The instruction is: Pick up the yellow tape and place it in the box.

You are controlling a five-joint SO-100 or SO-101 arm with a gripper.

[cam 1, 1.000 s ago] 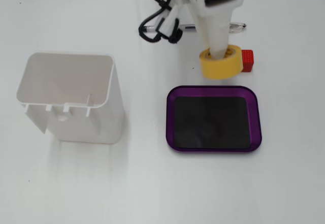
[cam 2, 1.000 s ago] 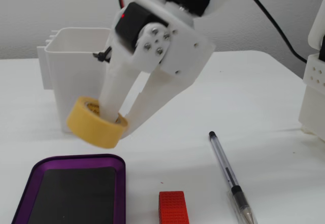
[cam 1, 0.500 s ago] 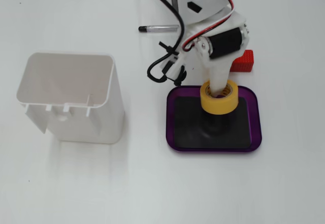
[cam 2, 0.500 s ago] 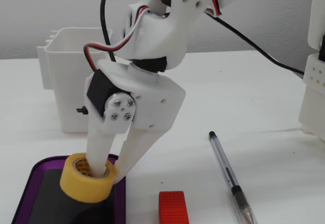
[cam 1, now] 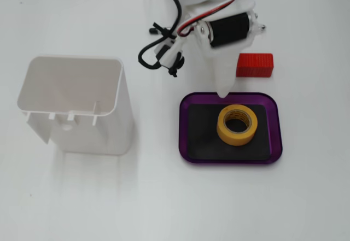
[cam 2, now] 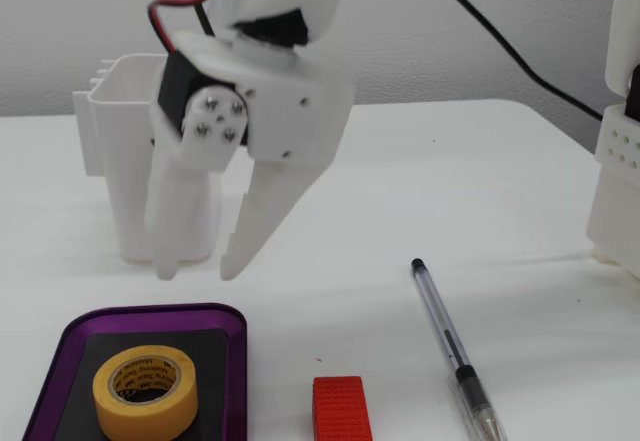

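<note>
The yellow tape [cam 1: 237, 124] lies flat on the black mat inside the purple box [cam 1: 186, 126]. It also shows in the other fixed view [cam 2: 146, 391], in the box [cam 2: 232, 361] at the lower left. My white gripper [cam 2: 197, 273] hangs above the table just beyond the box's far rim, fingers pointing down. Its jaws are apart and hold nothing. In the view from above the gripper [cam 1: 222, 92] has its tip over the box's upper edge, clear of the tape.
A red block [cam 1: 255, 65] lies just beyond the box, and shows beside it in the other fixed view [cam 2: 338, 408]. A tall white open container [cam 1: 76, 104] stands to the left. A pen [cam 2: 450, 351] lies to the right, near a white structure [cam 2: 620, 161].
</note>
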